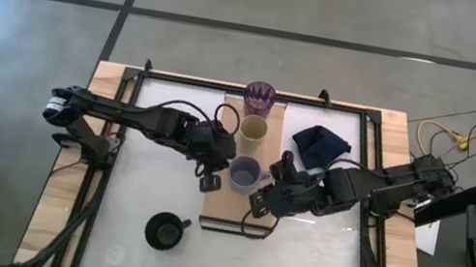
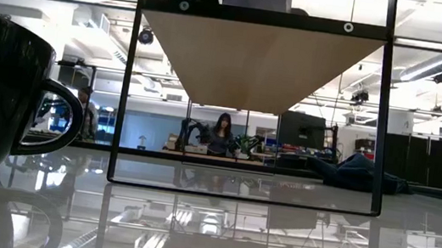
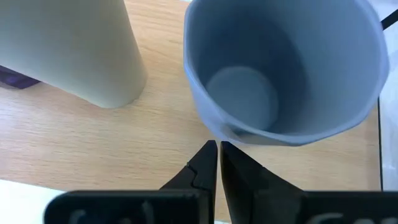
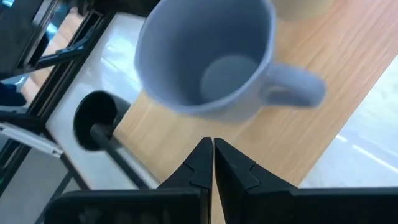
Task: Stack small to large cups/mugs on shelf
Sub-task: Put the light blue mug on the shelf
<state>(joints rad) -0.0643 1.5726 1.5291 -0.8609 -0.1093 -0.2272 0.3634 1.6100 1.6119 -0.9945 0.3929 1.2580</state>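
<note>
The board (image 1: 245, 179) lies at the frame's centre, its long axis running top to bottom. On it stand 3 cups in a row — purple tumbler (image 1: 259, 96), beige cup (image 1: 252, 131), blue mug (image 1: 243, 171) with its handle toward the right. The black mug (image 1: 164, 231) stands at lower left, off the board. Both the left gripper (image 1: 209, 184) and the right gripper (image 1: 257, 217) have their fingers pressed together, holding nothing.

- Left arm (image 1: 147, 120): black jointed links, loose black cable looping beside the wrist, silver-grey cap at base joint.
- Right arm (image 1: 375, 189): same black build, cable loop near the wrist.
- Left gripper (image 3: 217, 163), right gripper (image 4: 211, 160): matte black tapered fingers.
</note>
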